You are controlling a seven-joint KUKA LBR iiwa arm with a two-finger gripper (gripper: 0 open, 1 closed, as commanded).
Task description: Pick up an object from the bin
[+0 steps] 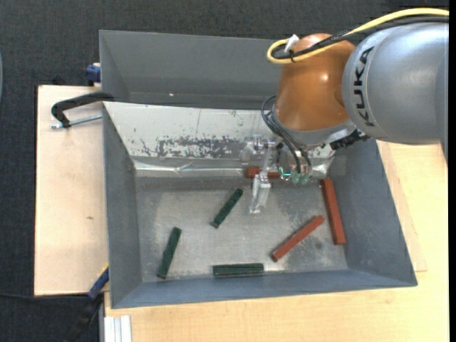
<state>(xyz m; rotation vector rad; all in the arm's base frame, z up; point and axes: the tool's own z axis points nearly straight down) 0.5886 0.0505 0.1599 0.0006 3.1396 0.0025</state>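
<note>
One hand hangs at the bin's upper middle; whether it is open or holds anything I cannot tell. A short red piece lies just beside it by the back wall. Closing there may scrape the wall and miss.

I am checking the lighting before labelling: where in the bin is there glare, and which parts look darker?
Camera view: glare lies in a bright band along the bin's back wall, with dark speckles in it; the hand hangs just below this band; the floor is unevenly lit; the side walls look darker.
</note>
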